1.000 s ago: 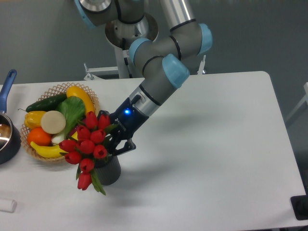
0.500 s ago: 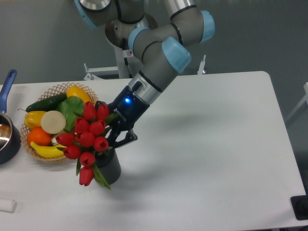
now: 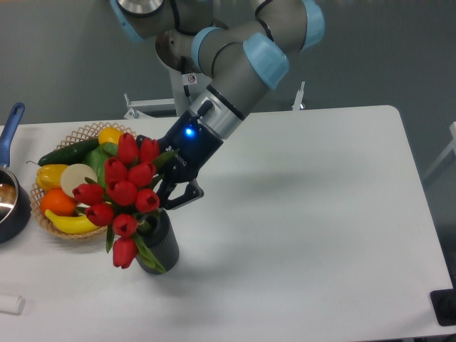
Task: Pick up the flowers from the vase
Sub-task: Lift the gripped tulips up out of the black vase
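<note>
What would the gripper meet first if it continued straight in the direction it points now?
Probably the flowers: the gripper points down-left into the bunch and already seems closed among its stems above the vase. Depth is unclear.

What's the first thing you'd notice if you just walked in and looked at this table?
The bright red flowers jump out first, bunched above the small dark vase near the table's front left. The gripper reaches into them from the right. Behind them on the left sits a wicker basket of colourful fruit and vegetables.

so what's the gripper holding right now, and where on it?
The gripper is shut on the flowers, gripping the stems behind the buds, just above the vase.
</note>
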Motion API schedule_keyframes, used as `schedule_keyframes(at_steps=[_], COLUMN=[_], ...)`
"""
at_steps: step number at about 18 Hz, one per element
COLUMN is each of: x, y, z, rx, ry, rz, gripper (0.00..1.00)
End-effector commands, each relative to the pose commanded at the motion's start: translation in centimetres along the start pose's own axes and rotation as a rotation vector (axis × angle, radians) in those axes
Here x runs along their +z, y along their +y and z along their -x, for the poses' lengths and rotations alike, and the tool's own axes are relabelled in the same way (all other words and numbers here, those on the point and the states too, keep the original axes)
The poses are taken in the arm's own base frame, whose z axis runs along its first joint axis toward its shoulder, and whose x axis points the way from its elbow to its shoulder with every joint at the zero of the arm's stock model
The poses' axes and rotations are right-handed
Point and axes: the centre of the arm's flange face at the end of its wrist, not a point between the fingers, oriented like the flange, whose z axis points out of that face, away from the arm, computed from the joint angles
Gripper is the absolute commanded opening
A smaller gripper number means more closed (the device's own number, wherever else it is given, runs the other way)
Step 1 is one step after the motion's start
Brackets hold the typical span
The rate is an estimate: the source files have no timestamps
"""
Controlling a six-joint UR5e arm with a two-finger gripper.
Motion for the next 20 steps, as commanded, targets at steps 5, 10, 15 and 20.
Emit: schedule_keyframes(at_steps=[5,10,15,20], x=[-1.6,-4.0,-6.4,-10.6], y=[-2.3,-6.4,-9.2,-6.5], z=[-1.4,-1.7,-0.9,3.1], rx=[-0.023,-0.069,-0.072,-0.132], ry=[-0.009,-0.046,-0.089,-0.181], rz=[-0.032,-0.067,-0.095,-0.100], gripper=[0.44,0.44,0.44,0.44])
